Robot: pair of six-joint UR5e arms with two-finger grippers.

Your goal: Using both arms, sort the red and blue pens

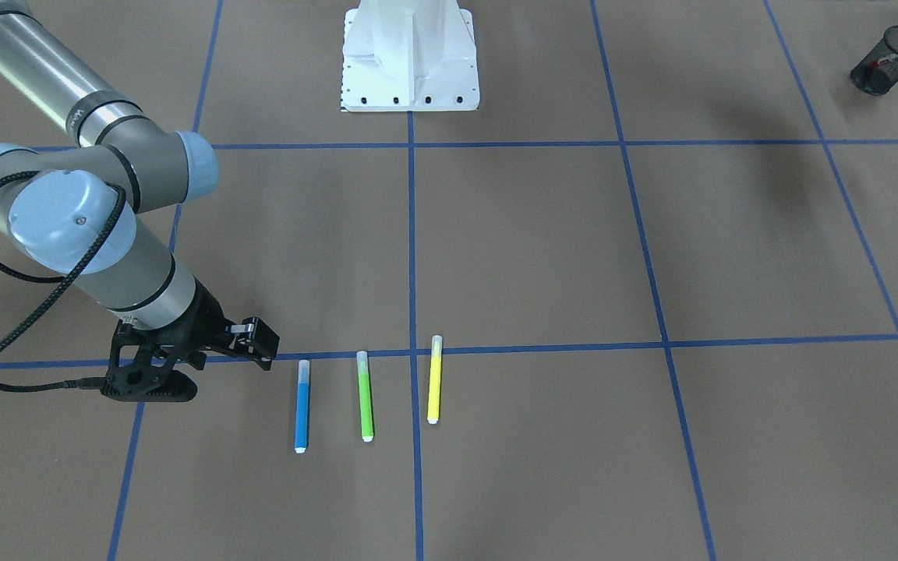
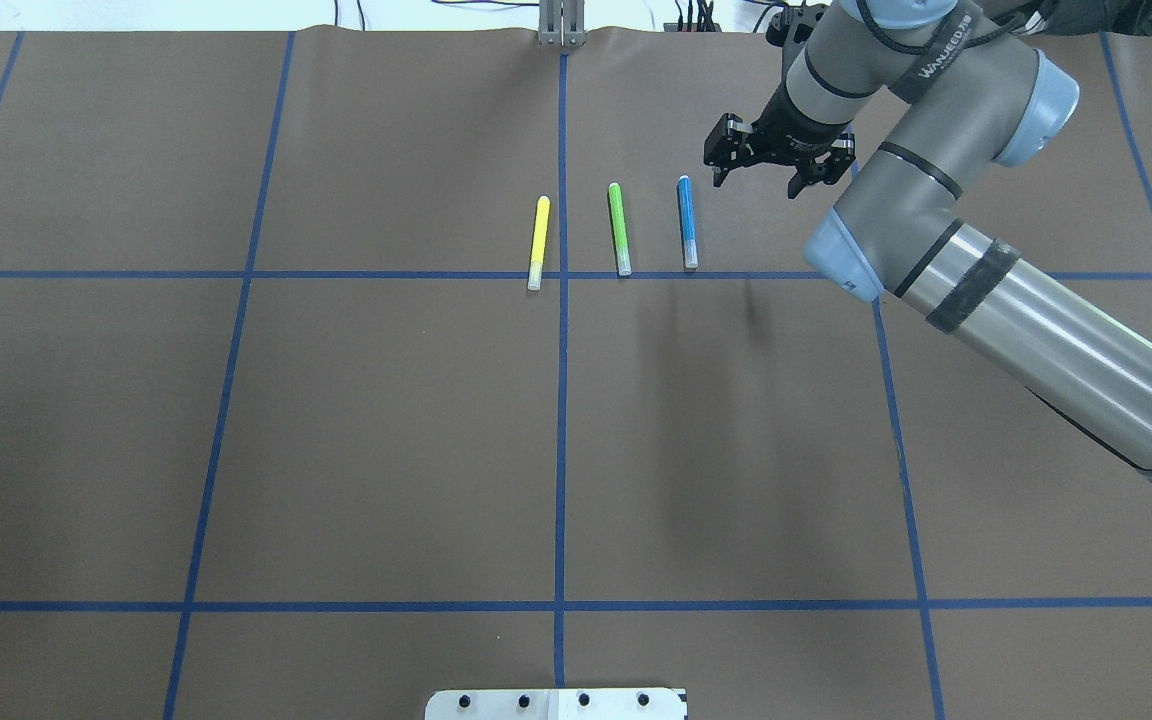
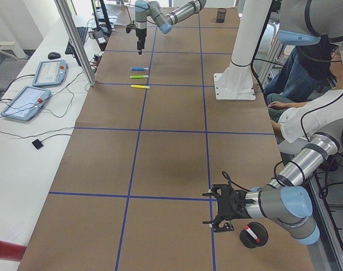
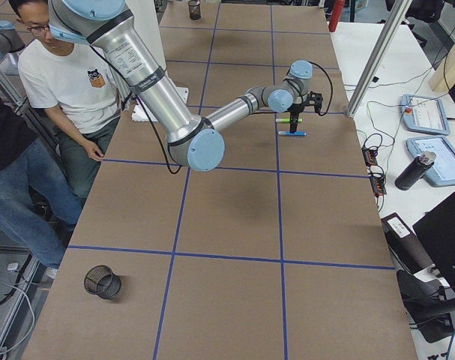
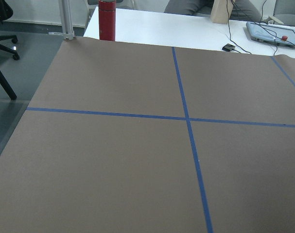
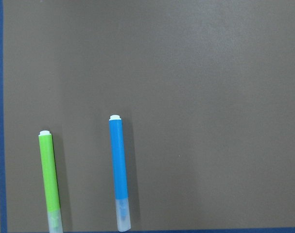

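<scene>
- Table (image 2: 386,450): brown cover with a blue tape grid. Three pens lie in a row towards 12 o'clock in the overhead view.
- Right arm (image 2: 986,260): reaches across to the pen row. Judged step: approach to the blue pen (image 2: 687,222), not yet a grasp.
- Left arm (image 3: 284,203): at the far left end of the table, seen only in the side view.
- Mesh cup (image 3: 256,240): black, just beside the left arm. The red pen (image 3: 250,231) stands in it, so the red half looks done. A second, empty cup (image 4: 102,283) stands at the table's right end.
- Right gripper (image 2: 754,186): above the table, at 2 o'clock from the blue pen, jaws spread wide, nothing held.
- Left gripper (image 3: 213,210): at 10 o'clock from the mesh cup; jaws spread wide.
- Next move calls for: shift towards 8 o'clock until centred over the barrel, set the jaws across it, descend and close. Keep clear of the green pen (image 2: 619,228) close beside it.
- Blue pen: slim, flat on the table on the 12–6 line, clear cap at 6, white tip at 12. It is rightmost of the row, with green in the middle and yellow (image 2: 538,242) at 9 o'clock.
- Red pen: white barrel, red tip showing above the cup rim.
</scene>
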